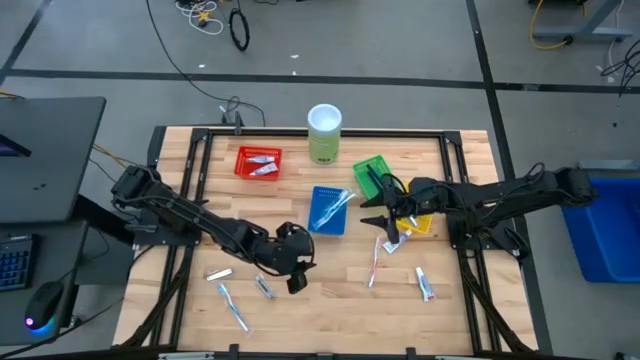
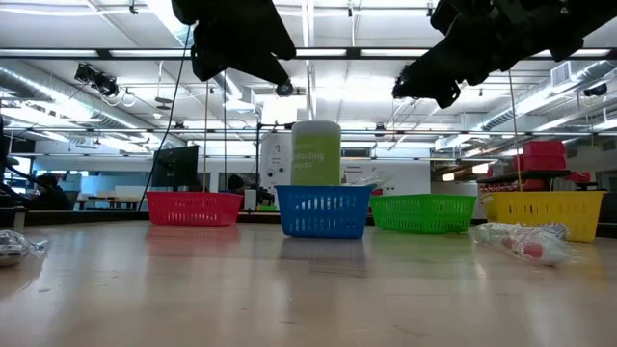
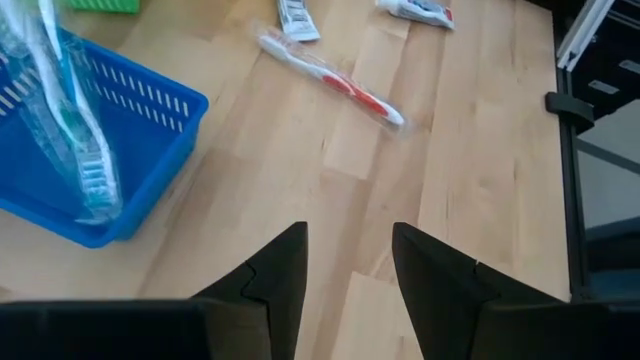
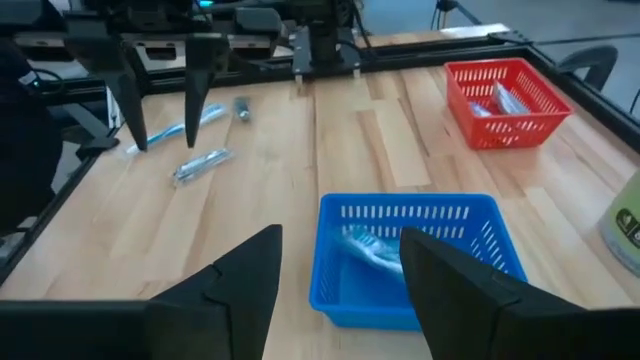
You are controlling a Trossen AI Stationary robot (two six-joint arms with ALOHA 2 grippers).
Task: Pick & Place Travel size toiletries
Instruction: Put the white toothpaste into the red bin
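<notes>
Toiletries (image 1: 240,318) lie scattered along the table's near edge, the left gripper (image 1: 297,275) hovers above them with empty fingers apart, the right gripper (image 1: 380,215) is likewise spread beside the blue basket (image 1: 328,211) holding toothbrushes (image 3: 70,120).

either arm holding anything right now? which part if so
Nothing is held. The left gripper hangs open over bare wood near the blue mesh basket; the right gripper hangs open beside that basket, jaws empty.

two matte black jointed arms, each end effector (image 3: 345,280) with wedge-shaped fingers.
</notes>
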